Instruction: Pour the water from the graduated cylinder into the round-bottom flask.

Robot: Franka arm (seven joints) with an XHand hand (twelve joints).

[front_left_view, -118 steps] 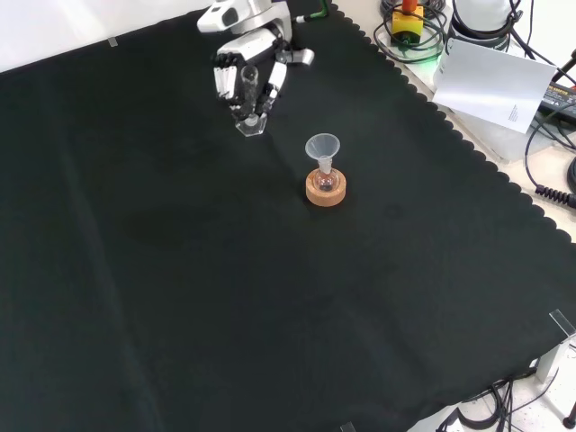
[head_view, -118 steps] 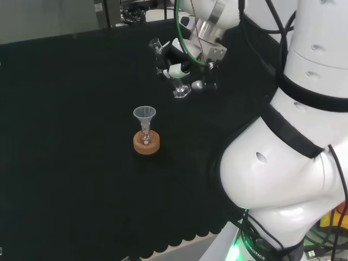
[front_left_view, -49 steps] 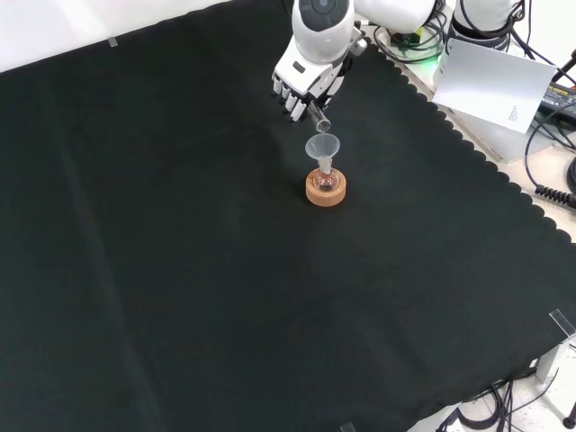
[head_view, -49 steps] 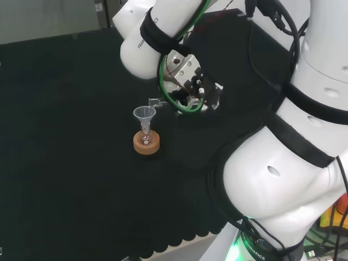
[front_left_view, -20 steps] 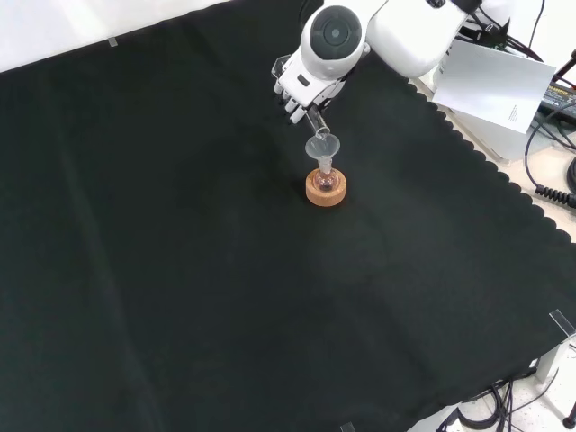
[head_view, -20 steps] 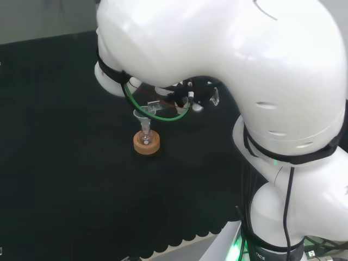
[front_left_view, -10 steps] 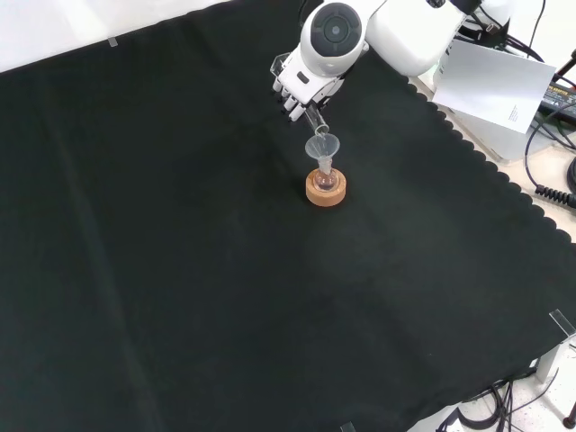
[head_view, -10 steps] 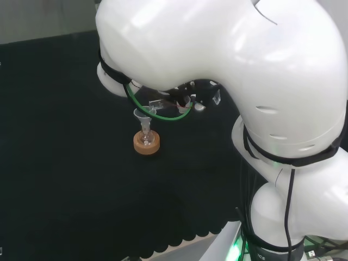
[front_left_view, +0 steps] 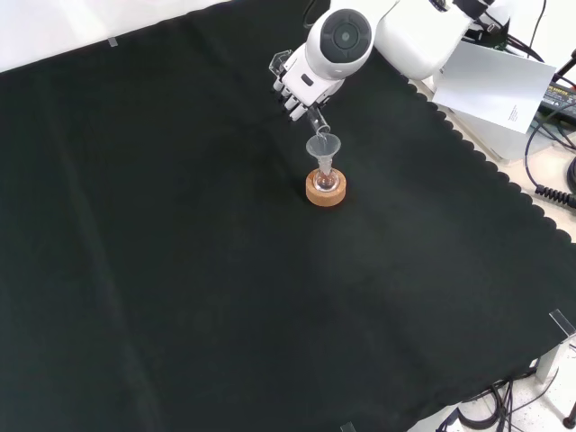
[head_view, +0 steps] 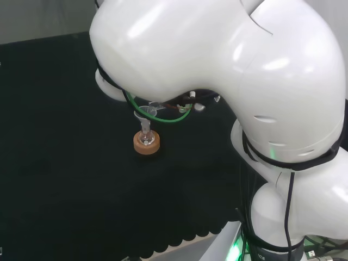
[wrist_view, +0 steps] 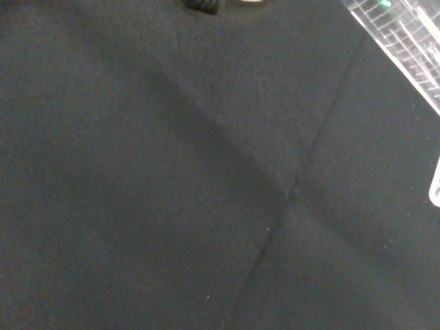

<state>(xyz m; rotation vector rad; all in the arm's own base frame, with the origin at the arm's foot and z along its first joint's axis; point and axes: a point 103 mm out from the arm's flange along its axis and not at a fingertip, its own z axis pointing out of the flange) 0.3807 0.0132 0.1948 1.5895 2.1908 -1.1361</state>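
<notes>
Black cloth (front_left_view: 180, 270) covers the bench. In front view the work sits toward the cloth's far right edge, near the scalloped border, well off the near corners.

Arm link (front_left_view: 346, 36) w/ round grey cap stands just above the hand (front_left_view: 299, 85). Fingers curled round the graduated cylinder (front_left_view: 314, 117), so the hand is clamped on it. Cylinder is tipped, mouth down over the funnel (front_left_view: 323, 146), base up sticking out past the fingers. In head view the cylinder's lip (head_view: 153, 109) sits at the funnel rim; most of the hand is hidden there by the big white links.

Funnel sits in the neck of the round-bottom flask (front_left_view: 325, 179), which rests on a cork ring (front_left_view: 325, 190). Flask upright on its ring.

Can't tell how much water is left in the cylinder, or whether any is running; glass too clear & small.

Handling, as judged: cylinder is thin, clear, stiff, prob. light, slippery if wet, and breakable if knocked on the funnel. Best held round the mid-to-lower barrel, as now, leaving the mouth free. Flask is round-bottomed & only seated in the ring, and the funnel is just resting in the neck, top-heavy. So the lip shouldn't press or drag on the funnel rim; a nudge could tip funnel or flask.
</notes>
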